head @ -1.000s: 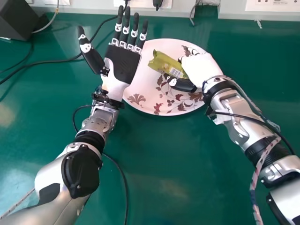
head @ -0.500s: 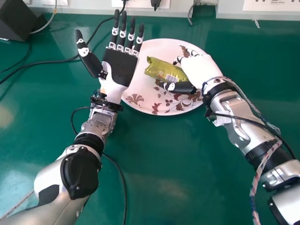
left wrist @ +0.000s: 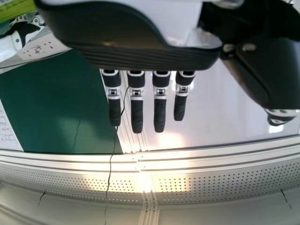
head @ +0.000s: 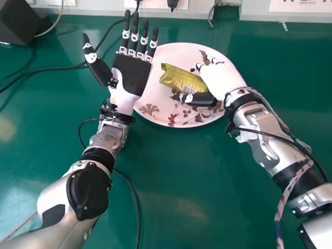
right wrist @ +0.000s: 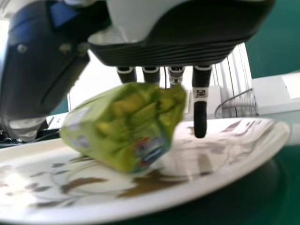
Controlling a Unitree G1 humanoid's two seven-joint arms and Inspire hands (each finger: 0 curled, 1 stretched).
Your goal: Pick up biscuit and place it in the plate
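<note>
Biscuit packet, crinkled and yellow-green, sits within the rim of the round white plate with brown and red leaf patterns, tilted, and I judge that the plate is taking its weight. My black-and-white right hand is spread wide round its near side, fingers fairly straight and thumb apart from them; whether a fingertip or the thumb touches the wrapper I cannot tell.

What could spoil it from here is my own leaving. If the thumb sweeps sideways, or the wrapper catches on a finger, I could drag the packet towards the rim or tip it over. Pressing down near the rim might rock the plate on the green table. A straight lift, with my fingers kept wide, seems the safer way out.

The plate is shallow, so its low rim would do little to stop a sliding packet. The packet is the one thing I see lying in it. My left hand is idle, fingers pointing up and open, beside the plate.
</note>
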